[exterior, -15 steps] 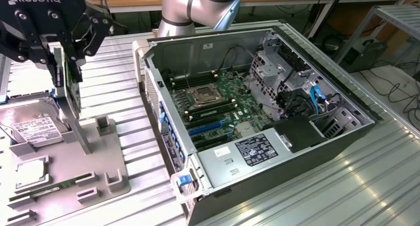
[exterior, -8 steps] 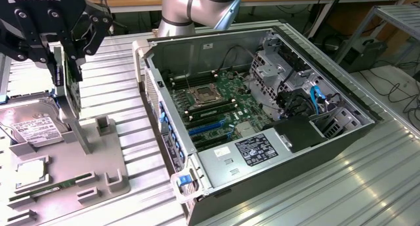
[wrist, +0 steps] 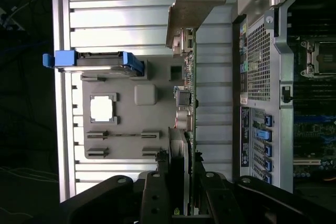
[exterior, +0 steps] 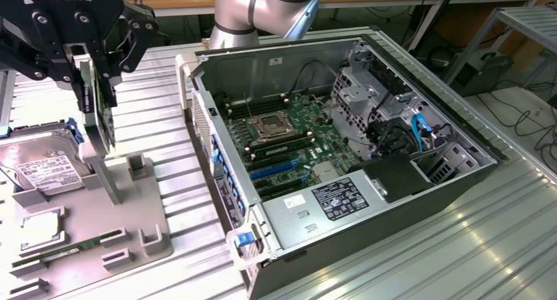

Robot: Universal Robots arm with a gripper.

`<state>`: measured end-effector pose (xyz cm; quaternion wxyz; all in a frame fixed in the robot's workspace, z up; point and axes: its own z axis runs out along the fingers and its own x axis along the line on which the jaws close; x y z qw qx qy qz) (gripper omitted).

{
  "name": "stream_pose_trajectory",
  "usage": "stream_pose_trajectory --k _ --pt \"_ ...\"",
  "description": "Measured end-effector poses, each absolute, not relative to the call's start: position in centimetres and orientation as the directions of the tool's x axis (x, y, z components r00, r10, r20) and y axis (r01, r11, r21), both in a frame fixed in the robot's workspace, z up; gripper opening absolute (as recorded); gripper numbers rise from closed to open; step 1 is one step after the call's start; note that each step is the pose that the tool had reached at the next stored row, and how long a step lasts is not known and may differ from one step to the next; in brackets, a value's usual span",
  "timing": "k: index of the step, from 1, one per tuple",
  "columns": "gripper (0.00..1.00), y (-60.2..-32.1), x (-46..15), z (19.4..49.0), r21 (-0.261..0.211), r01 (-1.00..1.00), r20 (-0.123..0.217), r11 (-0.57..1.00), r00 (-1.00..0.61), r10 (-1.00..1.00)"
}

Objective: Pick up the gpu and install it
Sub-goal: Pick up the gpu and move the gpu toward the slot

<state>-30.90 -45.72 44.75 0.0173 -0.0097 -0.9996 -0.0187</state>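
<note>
The gpu (exterior: 98, 111) is a thin green card that I see edge-on, standing upright at the exterior view's left. My gripper (exterior: 94, 75) comes down from above and is shut on its upper part. The card's lower edge is at the post of the grey holder tray (exterior: 130, 202); whether it still touches it I cannot tell. In the wrist view the gpu (wrist: 187, 103) runs away from my gripper (wrist: 181, 184), with its silver end bracket (wrist: 191, 3) at the far end. Both fingers (wrist: 156, 182) press against the card's faces.
The open computer case (exterior: 252, 72) lies at the exterior view's right, its motherboard's blue slots (exterior: 274, 169) exposed. On the tray are a silver hard drive (exterior: 39, 166), a square chip (exterior: 39, 225) and a memory stick (exterior: 74, 248). The wrist view has the hard drive (wrist: 100, 61) and the case (wrist: 262, 77).
</note>
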Motion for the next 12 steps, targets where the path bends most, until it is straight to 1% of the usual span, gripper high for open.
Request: stream_pose_trajectory --k 12 --pt "0.27 -45.72 -30.09 44.69 0.037 0.02 0.035 0.999 -0.999 0.019"
